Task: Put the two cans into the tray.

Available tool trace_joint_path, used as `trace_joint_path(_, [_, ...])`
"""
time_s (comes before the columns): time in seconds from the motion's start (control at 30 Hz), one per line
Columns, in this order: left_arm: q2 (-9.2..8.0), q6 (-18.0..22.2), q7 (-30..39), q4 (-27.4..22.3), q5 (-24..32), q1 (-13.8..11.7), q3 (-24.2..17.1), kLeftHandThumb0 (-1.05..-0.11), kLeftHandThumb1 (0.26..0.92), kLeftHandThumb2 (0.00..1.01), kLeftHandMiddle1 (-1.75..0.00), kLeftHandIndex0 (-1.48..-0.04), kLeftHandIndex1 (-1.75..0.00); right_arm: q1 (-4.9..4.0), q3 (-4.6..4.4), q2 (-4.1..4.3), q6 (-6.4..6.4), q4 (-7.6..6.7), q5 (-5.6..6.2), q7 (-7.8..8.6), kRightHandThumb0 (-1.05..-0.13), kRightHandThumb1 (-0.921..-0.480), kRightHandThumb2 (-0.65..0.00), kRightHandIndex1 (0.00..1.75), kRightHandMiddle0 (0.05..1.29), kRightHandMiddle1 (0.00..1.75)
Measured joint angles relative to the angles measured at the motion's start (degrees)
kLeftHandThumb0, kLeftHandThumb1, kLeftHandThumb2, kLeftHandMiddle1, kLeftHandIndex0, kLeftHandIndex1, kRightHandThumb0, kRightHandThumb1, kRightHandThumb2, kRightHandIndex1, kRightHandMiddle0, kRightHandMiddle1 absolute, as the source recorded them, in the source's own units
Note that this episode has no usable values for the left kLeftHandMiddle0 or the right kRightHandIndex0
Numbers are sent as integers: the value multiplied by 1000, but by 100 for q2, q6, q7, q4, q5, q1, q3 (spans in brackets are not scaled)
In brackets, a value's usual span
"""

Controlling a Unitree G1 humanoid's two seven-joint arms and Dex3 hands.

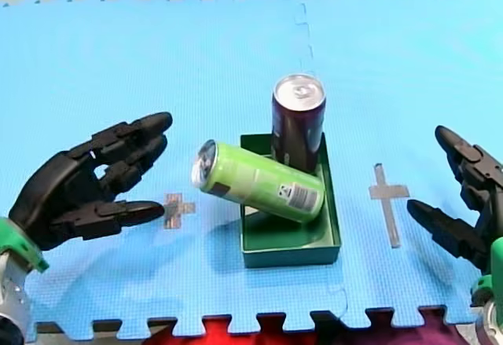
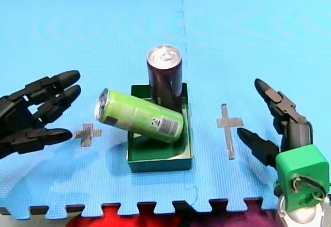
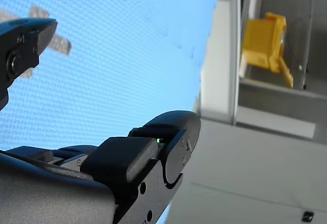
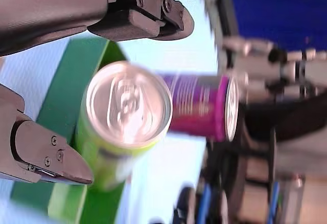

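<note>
The green tray sits mid-way across the blue foam mat. It already holds the purple can, standing upright at its far end. The green can is only half home. It lies tilted on its side, its base end down inside the tray and its lid end jutting out over the tray's left rim, above the mat. Whether its base presses against the purple can is hard to tell from the head views.

The left robot hand hangs over the mat just left of the green can's lid, holding nothing, with its fingers uncurled and clear of the can. The right robot hand is likewise empty and uncurled, well to the right, past a tape cross.

The step in hand looks to be seating the green can properly. Doing that well probably means taking the can round its body near the raised end. It should then be lifted a little off the rim and turned along the tray's length rather than shoved sideways. A plain push could tip the purple can or drag the light tray. The free space in front of the purple can looks tight, so the can should go down slowly.
</note>
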State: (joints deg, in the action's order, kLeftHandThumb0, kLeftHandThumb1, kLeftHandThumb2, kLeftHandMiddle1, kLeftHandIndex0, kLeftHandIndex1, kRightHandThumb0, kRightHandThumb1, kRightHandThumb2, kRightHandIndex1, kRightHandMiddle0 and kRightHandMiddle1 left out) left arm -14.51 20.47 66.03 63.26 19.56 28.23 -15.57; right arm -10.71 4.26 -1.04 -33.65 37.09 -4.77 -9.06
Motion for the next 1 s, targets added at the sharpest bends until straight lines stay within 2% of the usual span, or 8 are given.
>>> trace_joint_path(0.07, [-43, -325, 375, 122, 90, 92, -40, -1048, 830, 11, -1, -459, -43, -16, 12, 8, 0, 30, 12, 9, -414, -748, -3, 1, 678, 0])
trace_joint_path(0.17, [-81, -460, 801, 309, 170, 246, -137, -1048, 837, 12, 0, -460, -34, -92, 73, 60, 0, 48, 102, 23, -415, -749, -2, 1, 677, 0])
trace_joint_path(0.23, [-64, -370, 806, 337, 180, 285, -173, -1048, 841, 12, 0, -456, -27, -136, 109, 87, 0, 42, 133, 9, -419, -749, -2, 0, 676, 0])
trace_joint_path(0.3, [43, -219, 729, 308, 141, 268, -175, -1048, 844, 11, 0, -450, -18, -139, 113, 87, 2, 36, 138, -3, -425, -750, -1, 0, 675, 0])
trace_joint_path(0.43, [134, 33, 414, 107, 21, 165, -117, -1048, 845, 9, 0, -435, -7, -139, 112, 86, 15, 15, 126, -56, -438, -750, -1, 0, 675, 0])
trace_joint_path(0.8, [177, 75, 158, -152, -22, 51, -23, -1048, 837, 1, 0, -403, 0, -132, 106, 86, 28, -9, 112, -106, -462, -751, 0, 1, 675, 0])
trace_joint_path(1.0, [182, 358, -158, -209, -102, -20, 2, -1048, 828, 0, 0, -382, 0, -103, 108, 87, 28, -59, 133, -88, -471, -750, 0, 0, 675, 0])
